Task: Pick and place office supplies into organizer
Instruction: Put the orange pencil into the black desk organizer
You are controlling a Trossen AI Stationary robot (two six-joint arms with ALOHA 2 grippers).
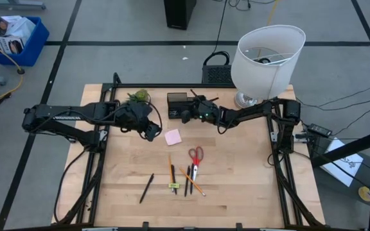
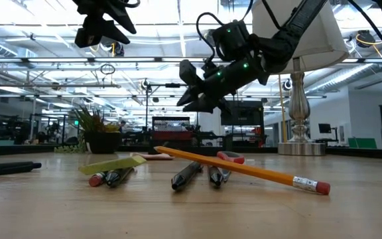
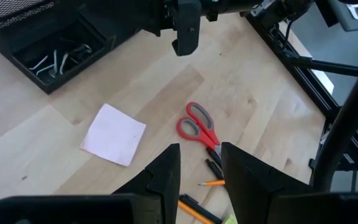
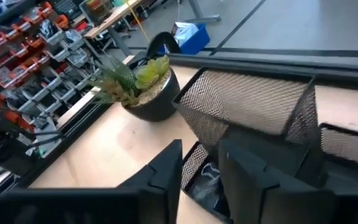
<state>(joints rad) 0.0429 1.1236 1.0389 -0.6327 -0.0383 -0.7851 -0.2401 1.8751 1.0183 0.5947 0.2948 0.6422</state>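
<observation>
Jaws of both grippers narrowly apart and empty: right gripper [image 1: 186,116] over organizer [image 1: 177,103], left gripper [image 1: 150,133] beside sticky-note pad [image 1: 173,136].

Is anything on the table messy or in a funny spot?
Yes. The pencils and pens lie crisscrossed in a loose heap near the scissors, with one pen lying apart. The sticky-note pad sits askew. The organizer holds only some metal hex keys. Nothing looks broken.

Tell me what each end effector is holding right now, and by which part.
Nothing. The left end effector hangs open beside the sticky-note pad; the right end effector is open, empty, over the organizer.
</observation>
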